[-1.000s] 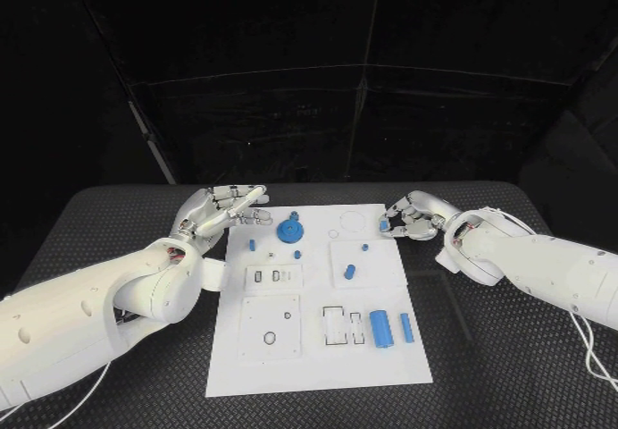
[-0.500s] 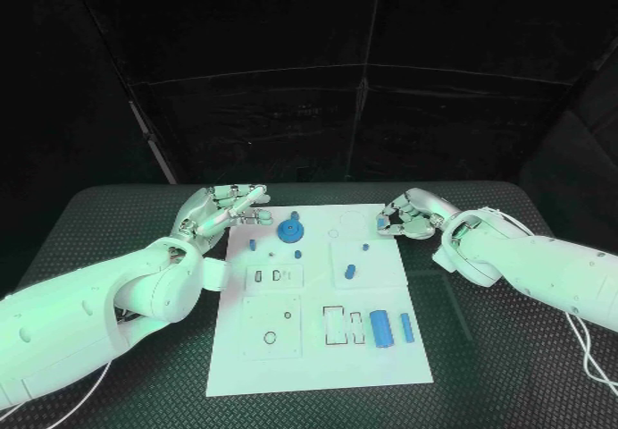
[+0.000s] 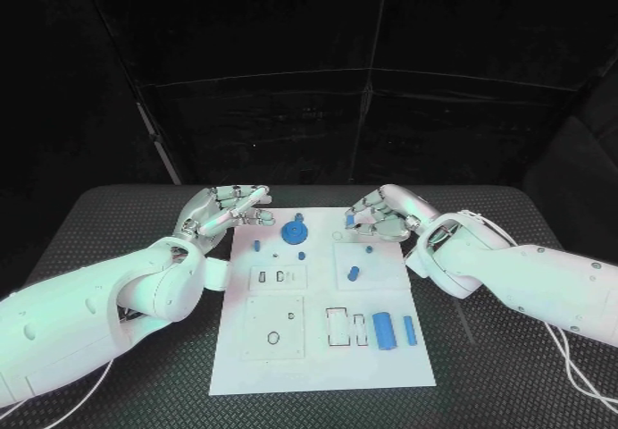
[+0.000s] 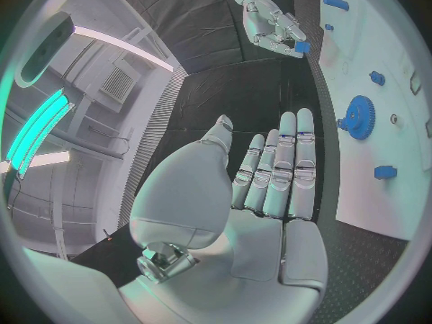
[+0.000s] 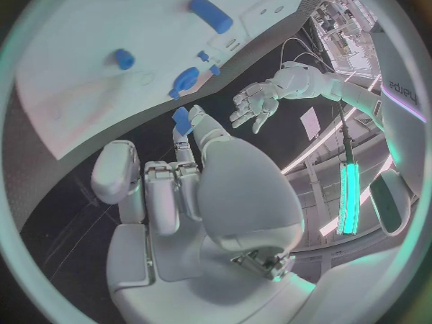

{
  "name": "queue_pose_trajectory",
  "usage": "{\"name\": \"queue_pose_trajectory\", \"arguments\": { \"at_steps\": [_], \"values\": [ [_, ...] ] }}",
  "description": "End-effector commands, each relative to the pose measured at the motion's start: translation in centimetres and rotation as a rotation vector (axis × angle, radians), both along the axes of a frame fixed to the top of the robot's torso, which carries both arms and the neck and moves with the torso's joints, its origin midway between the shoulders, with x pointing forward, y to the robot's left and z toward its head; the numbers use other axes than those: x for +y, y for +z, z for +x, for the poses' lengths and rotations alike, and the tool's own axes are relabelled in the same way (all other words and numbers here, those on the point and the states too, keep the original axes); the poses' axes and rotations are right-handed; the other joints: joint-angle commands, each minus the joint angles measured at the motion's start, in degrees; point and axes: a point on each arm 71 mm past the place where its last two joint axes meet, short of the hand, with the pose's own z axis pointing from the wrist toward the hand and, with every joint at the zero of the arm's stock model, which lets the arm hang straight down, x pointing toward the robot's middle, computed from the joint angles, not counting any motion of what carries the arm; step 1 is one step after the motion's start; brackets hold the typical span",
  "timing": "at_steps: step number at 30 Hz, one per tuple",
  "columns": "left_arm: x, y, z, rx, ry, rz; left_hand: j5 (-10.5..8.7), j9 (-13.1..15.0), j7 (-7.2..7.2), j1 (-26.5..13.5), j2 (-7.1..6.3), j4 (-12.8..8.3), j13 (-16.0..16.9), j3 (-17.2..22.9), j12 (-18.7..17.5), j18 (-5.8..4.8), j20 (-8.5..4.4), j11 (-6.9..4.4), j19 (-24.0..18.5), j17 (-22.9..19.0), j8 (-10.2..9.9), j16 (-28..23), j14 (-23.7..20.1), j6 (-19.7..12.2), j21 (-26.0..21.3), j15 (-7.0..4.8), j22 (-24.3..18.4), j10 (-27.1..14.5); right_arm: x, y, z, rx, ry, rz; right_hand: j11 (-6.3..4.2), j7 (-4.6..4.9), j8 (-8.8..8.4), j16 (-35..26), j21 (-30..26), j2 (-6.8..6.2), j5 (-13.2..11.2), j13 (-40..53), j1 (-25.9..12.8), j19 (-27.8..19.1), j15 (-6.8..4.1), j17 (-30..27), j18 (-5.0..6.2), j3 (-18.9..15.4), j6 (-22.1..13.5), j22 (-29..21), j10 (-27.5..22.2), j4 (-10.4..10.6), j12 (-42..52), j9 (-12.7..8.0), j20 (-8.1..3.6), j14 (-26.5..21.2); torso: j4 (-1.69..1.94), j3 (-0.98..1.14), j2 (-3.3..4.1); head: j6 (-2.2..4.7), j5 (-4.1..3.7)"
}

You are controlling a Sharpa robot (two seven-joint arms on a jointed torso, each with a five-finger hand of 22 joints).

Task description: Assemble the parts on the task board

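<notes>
Now, from my remote station, I see both hands poised at the far end of the task board [image 3: 322, 357], the white plate lying lengthwise in the middle of the black table [image 3: 515, 375]. My right hand [image 3: 380, 214] hangs over the board's far right corner with a small blue part [image 3: 350, 218] pinched at its fingertips; the right wrist view shows that same small blue part [image 5: 181, 119] pressed between thumb and a finger, the other fingers curled beside it. My left hand [image 3: 221, 209] sits at the board's far left corner, fingers straight, close together and holding nothing, its fingertips reaching just over the board's edge; the left wrist view shows the left hand [image 4: 261, 194] flat and empty.

On the board, a blue gear [image 3: 295, 232] stands near the far edge, left of centre, with a small blue peg [image 3: 256, 244] beside it toward the left edge. A short blue piece [image 3: 352, 272] lies right of centre. Near the right edge, toward the near end, a blue cylinder [image 3: 382, 329] lies next to a slimmer blue bar [image 3: 410, 330], the two just apart.
</notes>
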Motion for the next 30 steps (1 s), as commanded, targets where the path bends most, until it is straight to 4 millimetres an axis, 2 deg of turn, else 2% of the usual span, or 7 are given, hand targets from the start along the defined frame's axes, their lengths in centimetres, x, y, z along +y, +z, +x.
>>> {"name": "queue_pose_trajectory", "arguments": {
  "at_steps": [1,6,9,11,13,17,30],
  "values": [
    [-0.1,0.1,0.1,-0.004,-0.007,-0.006,0.22,-0.1,1.26,0.0,0.45,-0.1,0.0,-0.4,-0.4,0.17,0.03,0.08,0.5,0.1,-0.3,-0.3,0.3,0.4,-0.3,0.07,-0.1,0.4,2.2,0.3,-0.4,-0.053,-0.009,-0.102,-0.55,-1.82,0.44,0.3,0.1,0.03,0.2,11.3,-0.8,0.0,-0.34,13.9,-0.69,0.2,2.5,-0.2,3.6,0.1,-0.2,0.3,-0.62,5.7,0.01,-0.16,-0.34,-0.53,0.59],
    [-0.2,0.1,0.1,0.001,-0.007,-0.014,0.23,-0.1,1.26,0.0,0.47,-0.1,0.0,-0.4,-0.4,0.17,0.03,0.07,0.5,0.1,-0.3,-0.3,0.3,0.4,-0.3,0.07,-0.1,0.4,6.1,0.1,-1.5,-0.066,0.057,-0.138,-0.57,-1.84,0.45,0.3,0.0,0.0,0.2,11.2,-0.9,-0.1,-0.35,13.8,-0.67,0.2,2.6,-0.3,3.5,0.1,-0.4,0.3,-0.64,5.7,0.06,-0.35,-0.58,-0.89,0.83],
    [-0.3,0.1,0.1,0.002,-0.007,-0.016,0.23,-0.1,1.26,0.0,0.47,-0.1,0.0,-0.4,-0.4,0.17,0.03,0.07,0.5,0.1,-0.3,-0.3,0.3,0.4,-0.3,0.07,-0.1,0.4,7.9,-0.2,-2.2,-0.062,0.085,-0.152,-0.58,-1.85,0.43,0.3,0.0,-0.02,0.2,11.2,-0.9,-0.1,-0.36,13.8,-0.67,0.3,2.6,-0.3,3.5,0.1,-0.4,0.3,-0.65,5.7,0.3,-0.46,-0.68,-1.17,1.01],
    [-0.2,0.1,0.1,0.003,-0.007,-0.017,0.23,-0.1,1.26,0.0,0.47,-0.1,0.0,-0.4,-0.4,0.17,0.03,0.07,0.5,0.1,-0.3,-0.3,0.3,0.4,-0.3,0.07,-0.1,0.4,8.8,-0.4,-2.5,-0.054,0.098,-0.162,-0.58,-1.85,0.42,0.3,0.0,-0.03,0.2,11.2,-0.9,-0.1,-0.36,13.8,-0.67,0.3,2.6,-0.3,3.5,0.1,-0.4,0.3,-0.65,5.7,0.35,-0.45,-0.7,-1.21,1.07],
    [-0.2,0.0,0.2,0.003,-0.004,-0.016,0.23,-0.1,1.26,0.0,0.47,-0.1,0.0,-0.4,-0.4,0.17,0.03,0.07,0.5,0.1,-0.3,-0.3,0.3,0.4,-0.3,0.07,-0.1,0.4,9.7,-1.1,-3.0,-0.033,0.115,-0.184,-0.6,-1.83,0.34,0.3,0.0,-0.12,0.3,11.1,-1.0,-0.1,-0.38,13.8,-0.67,0.3,2.5,-0.3,3.5,0.0,-0.4,0.3,-0.67,5.7,0.17,-0.41,-0.7,-1.46,1.57],
    [-0.1,0.0,0.3,0.004,-0.001,-0.015,0.23,-0.1,1.25,0.0,0.52,-0.1,0.0,-0.4,-0.5,0.17,0.03,0.07,0.5,0.1,-0.3,-0.4,0.3,0.4,-0.3,0.07,-0.1,0.4,10.8,-2.0,-3.4,-0.006,0.133,-0.221,-0.57,-1.77,0.19,0.3,-0.1,-0.28,0.3,11.0,-1.3,-0.2,-0.39,13.7,-0.65,0.3,2.3,-0.4,3.4,0.1,-0.6,0.2,-0.71,5.7,0.05,-0.37,-0.62,-1.61,1.88],
    [-0.1,-0.1,0.4,0.004,0.001,-0.015,0.23,-0.1,1.25,0.0,0.52,-0.1,0.0,-0.4,-0.5,0.17,0.03,0.07,0.5,0.1,-0.3,-0.4,0.3,0.4,-0.3,0.07,-0.1,0.4,12.7,-3.7,-4.2,-0.002,0.159,-0.271,-0.54,-1.74,0.12,0.3,-0.1,-0.41,0.2,11.0,-1.6,-0.1,-0.38,13.8,-0.67,0.3,2.2,-0.4,3.4,0.2,-0.5,0.2,-0.73,5.7,0.09,-0.32,-0.54,-2.12,2.4]
  ]
}}
